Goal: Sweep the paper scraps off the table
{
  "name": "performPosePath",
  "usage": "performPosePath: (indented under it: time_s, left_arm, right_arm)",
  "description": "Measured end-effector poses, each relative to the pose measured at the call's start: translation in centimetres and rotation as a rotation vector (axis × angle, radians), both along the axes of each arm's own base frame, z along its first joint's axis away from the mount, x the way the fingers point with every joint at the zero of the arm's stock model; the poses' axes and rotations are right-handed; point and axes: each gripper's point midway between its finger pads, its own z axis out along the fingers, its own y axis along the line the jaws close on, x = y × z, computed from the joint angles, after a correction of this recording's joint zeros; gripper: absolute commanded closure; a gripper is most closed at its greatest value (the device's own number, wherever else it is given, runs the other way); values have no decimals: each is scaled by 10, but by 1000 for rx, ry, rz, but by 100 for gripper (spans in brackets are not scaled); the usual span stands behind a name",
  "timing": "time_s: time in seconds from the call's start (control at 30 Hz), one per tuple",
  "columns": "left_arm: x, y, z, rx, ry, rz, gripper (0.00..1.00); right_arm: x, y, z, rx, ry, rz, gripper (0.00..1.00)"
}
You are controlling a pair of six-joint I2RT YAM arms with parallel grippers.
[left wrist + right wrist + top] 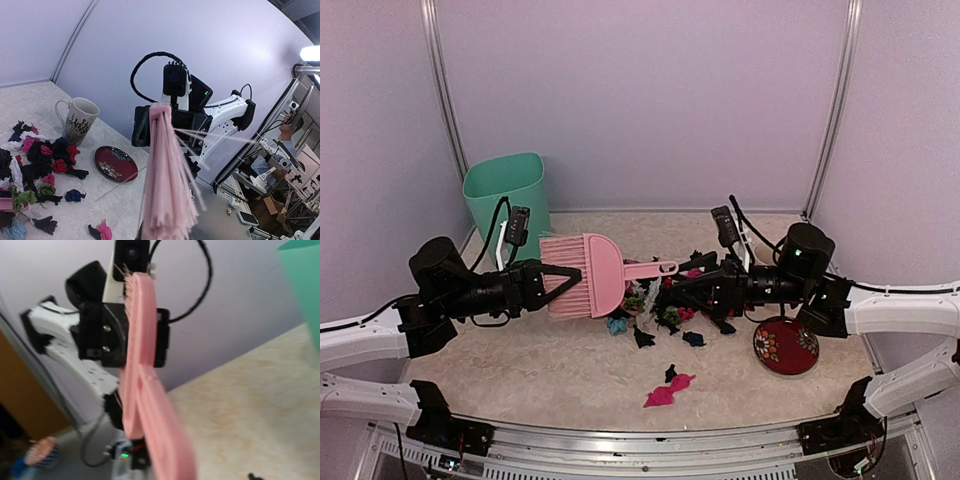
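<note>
Paper scraps (670, 312) heaped in the middle of the table (520, 365), a few pink strays nearer the front! Just left of the heap sits the pink brush (588, 272), its head pinched tight in the left gripper (555, 280); right gripper (688, 278) over the pile, jaws spread by the handle tip
</note>
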Motion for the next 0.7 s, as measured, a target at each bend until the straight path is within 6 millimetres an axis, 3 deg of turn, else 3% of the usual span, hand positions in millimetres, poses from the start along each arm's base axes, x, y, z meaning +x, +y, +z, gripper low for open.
performPosePath:
  time_s: [0.2,0.4,0.7]
  left_arm:
    - [-5,-7,4,-29,-3,-30,100]
    - [-6,-10,6,-43,-5,-35,100]
    - [-7,-11,13,-72,-15,-36,100]
  right_arm:
    - [-6,12,4,52,68,76,33]
    - [-13,17,23,116,64,104,41]
    - [-8,19,38,181,77,87,55]
